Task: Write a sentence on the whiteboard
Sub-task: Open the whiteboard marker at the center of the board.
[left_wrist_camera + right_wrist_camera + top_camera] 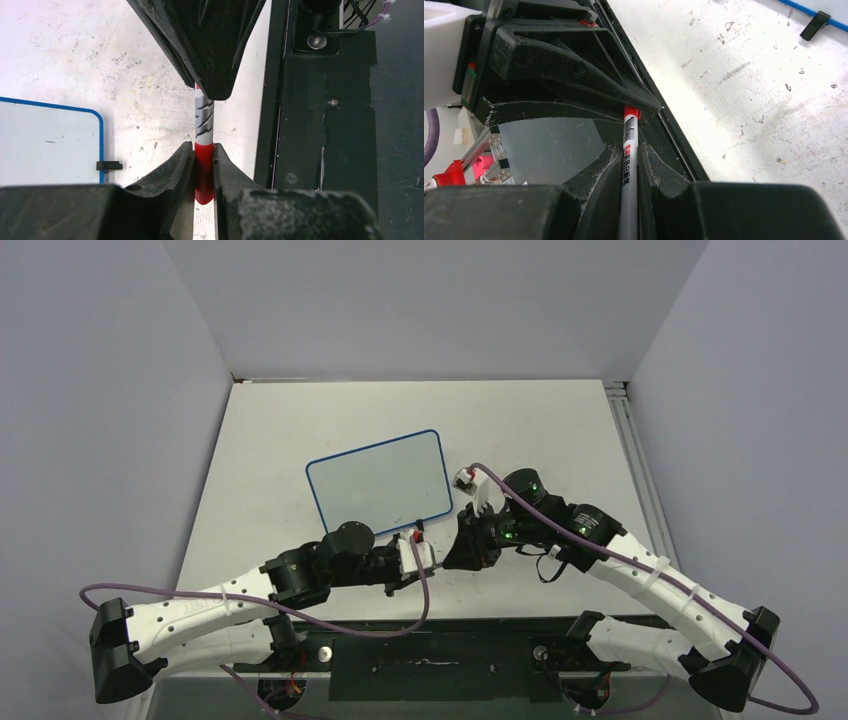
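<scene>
The whiteboard (378, 480), blue-framed and glossy, lies tilted on the table; its face is blank and no sentence shows. A marker (204, 117) with a grey printed barrel and a red cap spans between my two grippers, just off the board's near right corner. My left gripper (203, 160) is shut on the red cap (204, 172). My right gripper (630, 165) is shut on the barrel (629, 150). In the top view the left gripper (425, 558) and the right gripper (460, 548) meet tip to tip.
A black clip foot (108, 165) juts from the whiteboard's edge (100, 145). The scuffed white tabletop (75, 55) ends at the black base frame (320, 125) close beside the marker. Purple cables (250, 615) loop off both arms. A metal rail (625, 430) runs along the table's right side.
</scene>
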